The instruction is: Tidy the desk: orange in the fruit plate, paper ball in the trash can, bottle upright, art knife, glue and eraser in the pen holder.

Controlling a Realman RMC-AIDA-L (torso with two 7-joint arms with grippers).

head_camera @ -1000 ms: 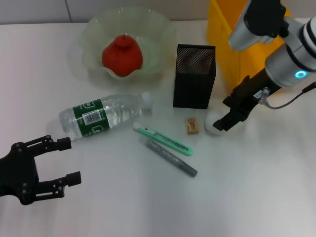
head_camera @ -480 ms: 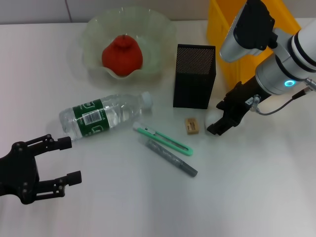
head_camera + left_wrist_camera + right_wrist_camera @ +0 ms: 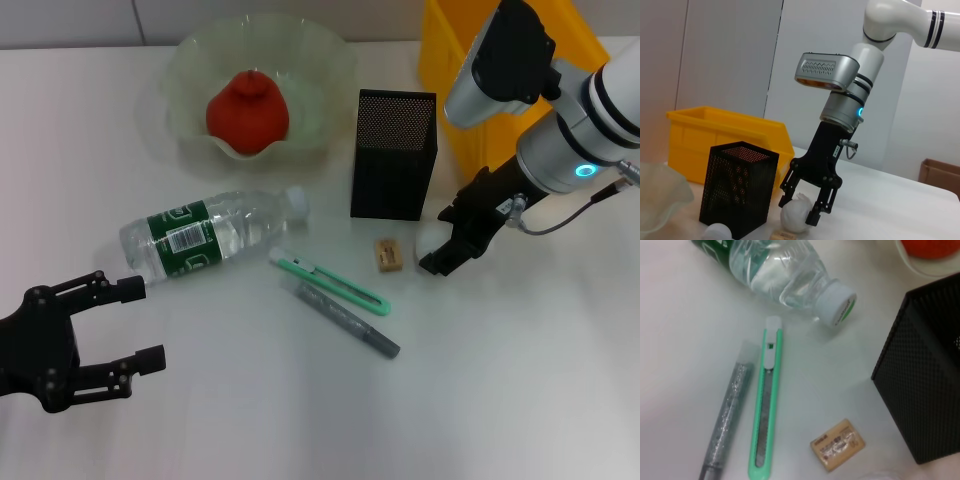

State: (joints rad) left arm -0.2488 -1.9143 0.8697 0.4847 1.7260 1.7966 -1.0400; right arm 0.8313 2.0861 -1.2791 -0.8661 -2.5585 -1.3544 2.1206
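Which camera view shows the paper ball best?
The left wrist view: the paper ball sits in side view between the right claw's fingers. The head view shows only a white sliver beside the claw; the right wrist view barely shows it.

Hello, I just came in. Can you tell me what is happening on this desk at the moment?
The right gripper is down on the paper ball beside the black pen holder, its fingers around the ball. The left gripper hangs open over the desk's left side. The orange sits in the fruit plate. The bottle lies on its side, and the art knife, glue and eraser lie on the desk.
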